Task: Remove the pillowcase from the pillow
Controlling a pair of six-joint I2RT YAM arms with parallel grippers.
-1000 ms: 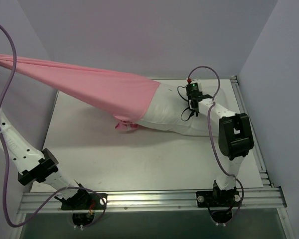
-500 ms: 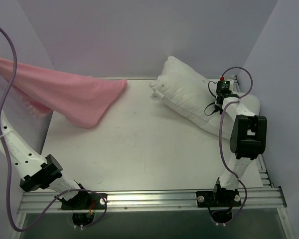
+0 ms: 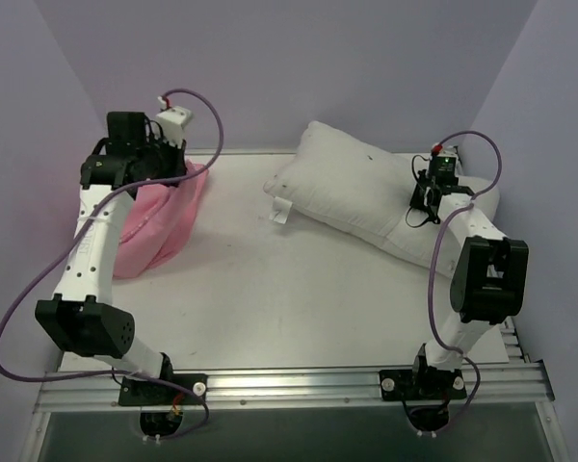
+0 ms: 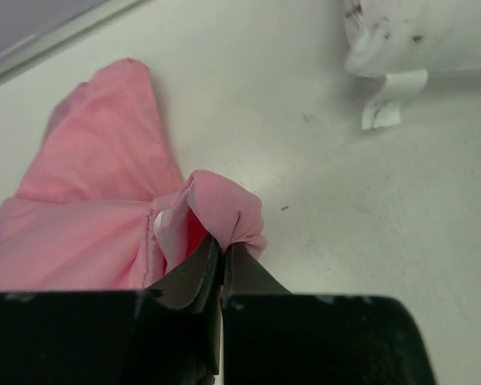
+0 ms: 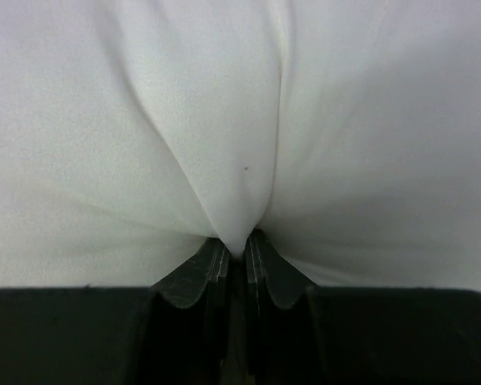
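Observation:
The pink pillowcase [image 3: 159,221] lies crumpled at the table's left side, fully off the pillow. My left gripper [image 3: 176,171] is shut on a fold of the pillowcase [image 4: 104,208], its jaws [image 4: 223,250] pinching pink cloth. The plain white pillow [image 3: 366,192] rests bare at the back right, and a small white tag [image 3: 280,211] hangs at its left corner. My right gripper [image 3: 426,197] is shut on a pinch of the pillow [image 5: 224,120] near its right end, with white fabric bunched between the jaws [image 5: 236,249].
Purple walls close the table at the left, back and right. An aluminium rail [image 3: 299,385] runs along the near edge with both arm bases on it. The pillow's tag [image 4: 391,100] shows in the left wrist view on the white tabletop [image 3: 270,289].
The pillowcase came off the pillow and the left arm swung it down from high left onto the table. The pillow swung back right with the right gripper and settled there.

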